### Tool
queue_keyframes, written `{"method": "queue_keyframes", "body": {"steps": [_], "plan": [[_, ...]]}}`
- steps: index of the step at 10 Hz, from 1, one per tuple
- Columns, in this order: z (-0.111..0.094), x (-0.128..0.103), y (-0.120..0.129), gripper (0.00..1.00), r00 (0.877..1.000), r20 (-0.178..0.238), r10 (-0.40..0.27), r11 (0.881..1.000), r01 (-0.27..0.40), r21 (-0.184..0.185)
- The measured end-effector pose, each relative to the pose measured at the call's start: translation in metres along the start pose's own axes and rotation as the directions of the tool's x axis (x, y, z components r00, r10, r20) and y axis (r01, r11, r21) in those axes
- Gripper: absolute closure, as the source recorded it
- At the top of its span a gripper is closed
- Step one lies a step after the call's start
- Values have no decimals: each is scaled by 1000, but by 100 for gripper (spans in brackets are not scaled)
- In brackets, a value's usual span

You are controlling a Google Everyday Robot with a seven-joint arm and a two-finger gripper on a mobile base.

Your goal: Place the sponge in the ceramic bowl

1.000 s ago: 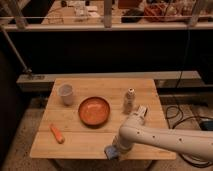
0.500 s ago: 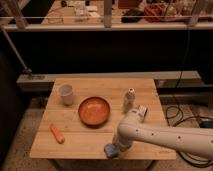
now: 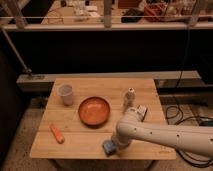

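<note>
The ceramic bowl (image 3: 94, 110) is a round orange-brown dish in the middle of the wooden table (image 3: 145, 85), and nothing lies in it. The small blue-grey sponge (image 3: 107, 147) is near the table's front edge, in front of the bowl and slightly to its right. My gripper (image 3: 112, 145) reaches down from the white arm (image 3: 165, 136), which comes in from the right. It is shut on the sponge, whose blue-grey corner shows at the gripper's tip. The rest of the sponge is hidden by the gripper.
A small white cup (image 3: 65, 94) stands at the table's back left. An orange carrot-like stick (image 3: 57, 133) lies front left. A small pale bottle (image 3: 130, 97) and a light boxy item (image 3: 141, 111) sit to the right of the bowl. Cables (image 3: 182, 116) trail on the floor at right.
The arm's bend has shifted a little left and up. The gripper and the sponge at its tip have risen slightly from the table's front edge. Nothing else has moved.
</note>
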Motion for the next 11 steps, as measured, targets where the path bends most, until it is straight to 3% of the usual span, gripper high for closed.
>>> {"method": "queue_keyframes", "body": {"steps": [7,10,11], "plan": [[-4,-7,-10,88,1000,-7,4,1000,-4,10],[-5,-9,-15,79,1000,-8,7,1000,-7,17],[-8,-11,-19,80,1000,-11,3,1000,-3,21]]}}
